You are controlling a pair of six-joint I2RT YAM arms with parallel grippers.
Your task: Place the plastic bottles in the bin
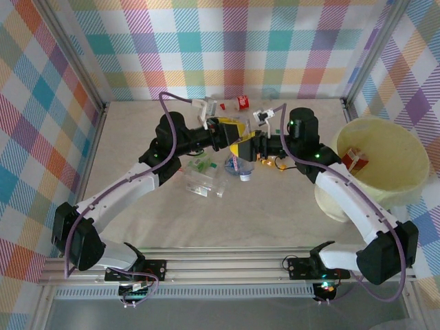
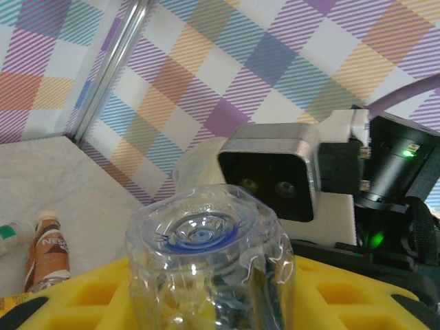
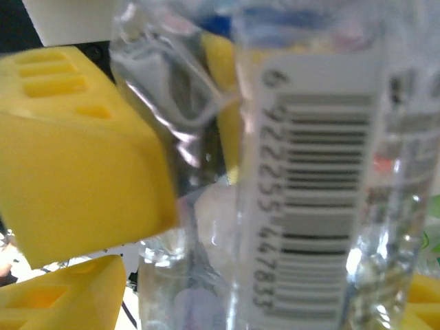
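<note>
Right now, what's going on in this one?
The left claw is shut on a clear plastic bottle at mid-table. The right claw sits around the same bottle, apparently a handover; whether it grips yet is unclear. The bin at right holds one red-labelled bottle; crushed bottles lie on the table.

Bin (image 1: 395, 148): one. Labelled bottle (image 1: 355, 160) inside: one. Clear bottle (image 2: 206, 254) held: one. Bottles (image 1: 242, 102) on table (image 1: 130, 144): several, count unclear.
</note>
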